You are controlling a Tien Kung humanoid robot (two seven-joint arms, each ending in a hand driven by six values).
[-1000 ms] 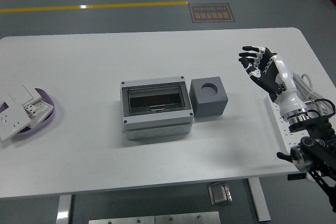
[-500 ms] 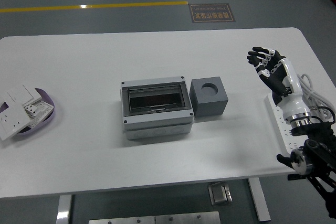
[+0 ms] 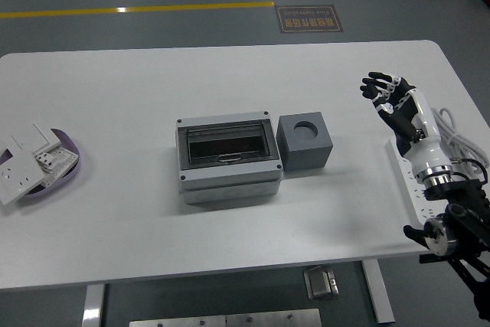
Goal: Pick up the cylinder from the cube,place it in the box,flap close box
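We see the right hand (image 3: 392, 101) raised over the table's (image 3: 138, 220) right side, its fingers (image 3: 377, 82) spread and loosely bent, holding nothing. It hangs well to the right of the cube (image 3: 305, 142) and touches neither cube nor box (image 3: 227, 160). Below the wrist, a white power strip (image 3: 415, 189) lies along the table's right edge, with a white cable (image 3: 452, 129) looping beside the forearm.

The box sits near the table's middle, grey, with its dark clear flap lying flat across the top. We cannot make out what is inside through the flap. The cube stands just to the right of the box, side against side or nearly so; we cannot tell whether they touch. Its top shows a round hole, and we see no cylinder standing in it or anywhere on the table.

At the far left edge, a purple dish (image 3: 60, 176) holds several white switch plates (image 3: 29, 160), stacked untidily and overhanging its rim.
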